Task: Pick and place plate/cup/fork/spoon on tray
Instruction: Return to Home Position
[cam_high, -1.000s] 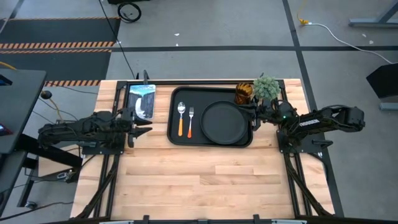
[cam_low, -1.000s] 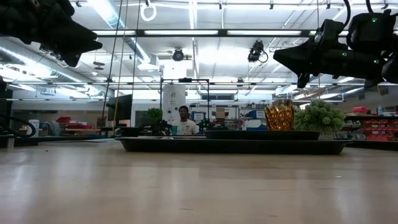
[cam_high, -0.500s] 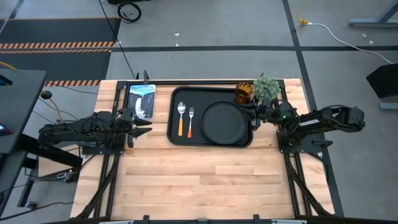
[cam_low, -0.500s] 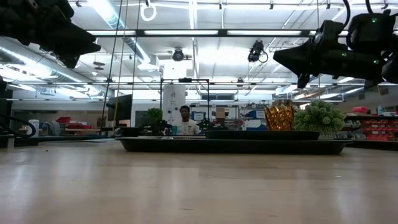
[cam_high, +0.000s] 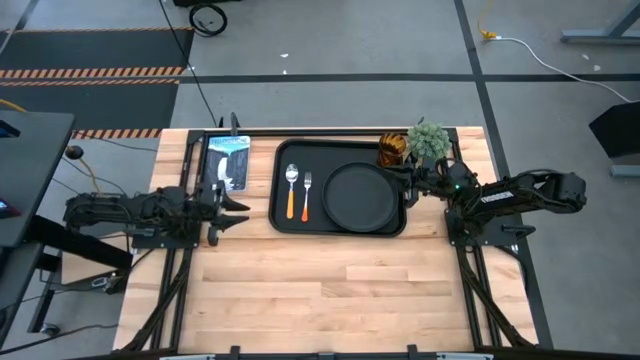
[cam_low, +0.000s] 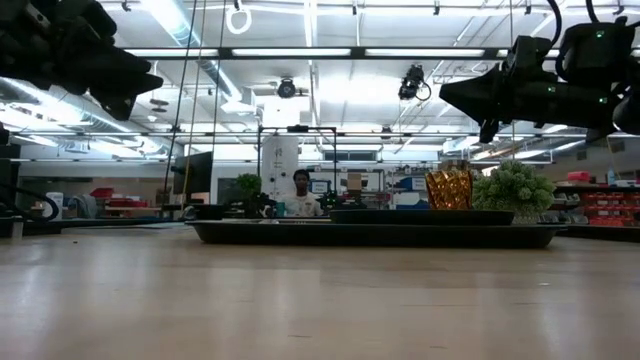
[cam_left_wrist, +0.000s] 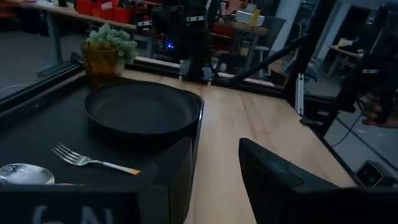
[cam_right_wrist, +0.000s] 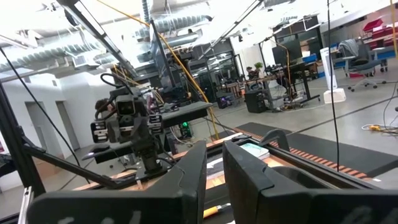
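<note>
High view shows the tray in the middle of the far half of the table. On it lie the spoon at the left, the fork just beside it, and the plate to the right. The cup stands at the far right corner of the tray, next to a green plant; from above I cannot tell if it is inside the rim or just outside it. In the low view the cup rises behind the tray rim, which does not settle it either.

My judgement is that the risk is at the cup. If it still must be placed, the right gripper will reach into a narrow corner, and it can push the plant over or knock the cup, because the plant is touching or almost touching the cup. A low approach could also catch the tray rim and shift the tray with all things on it.

The right gripper hovers above the right edge of the tray, near side of the cup and just right of the plate, holding nothing; its fingers stand apart with a narrow gap. The left gripper waits left of the tray, well apart from the spoon, with its fingers spread and empty. A small card lies on the table just beyond it.
</note>
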